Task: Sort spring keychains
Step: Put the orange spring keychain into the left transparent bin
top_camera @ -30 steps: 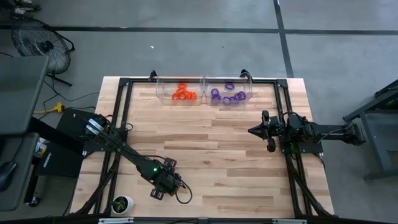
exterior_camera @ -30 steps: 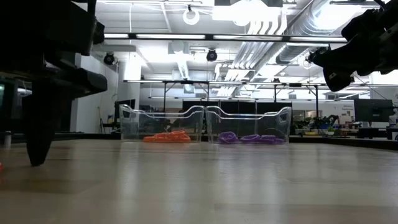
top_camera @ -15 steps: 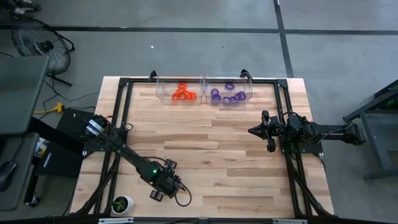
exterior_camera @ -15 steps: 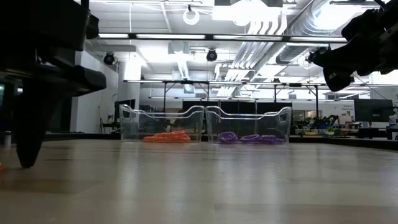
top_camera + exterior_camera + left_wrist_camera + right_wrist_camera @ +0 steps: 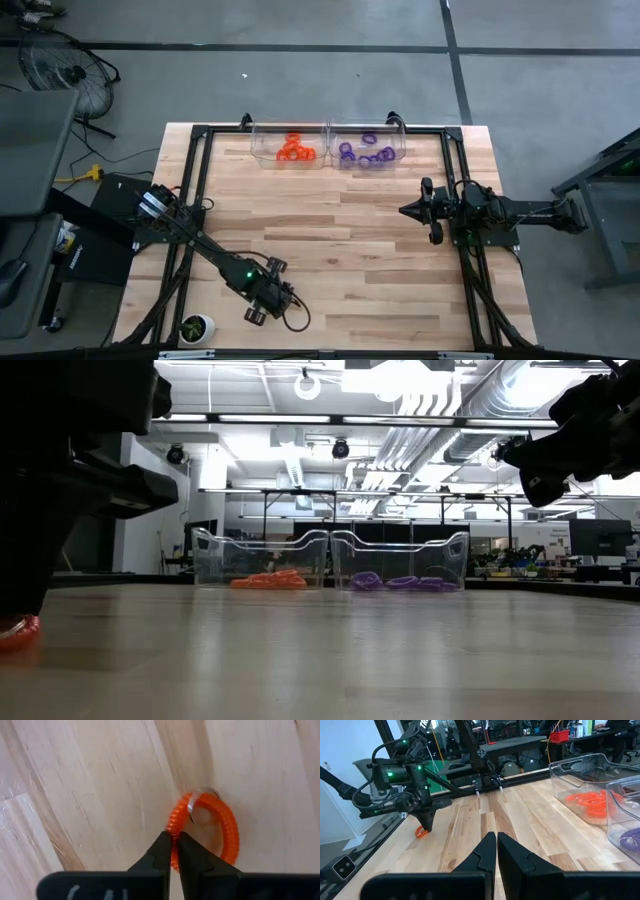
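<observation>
Planks of the pale wooden table [image 5: 340, 240] carry two clear plastic bins [image 5: 328, 146] at the far edge, left gripper [image 5: 174, 851] pinching an orange coiled plastic keychain [image 5: 220, 827], right gripper [image 5: 496, 845] pressed together, empty.

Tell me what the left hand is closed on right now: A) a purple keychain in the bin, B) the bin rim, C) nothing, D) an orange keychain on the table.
D: in the left wrist view the left hand pinches the coil of the orange keychain lying on the wood.
</observation>
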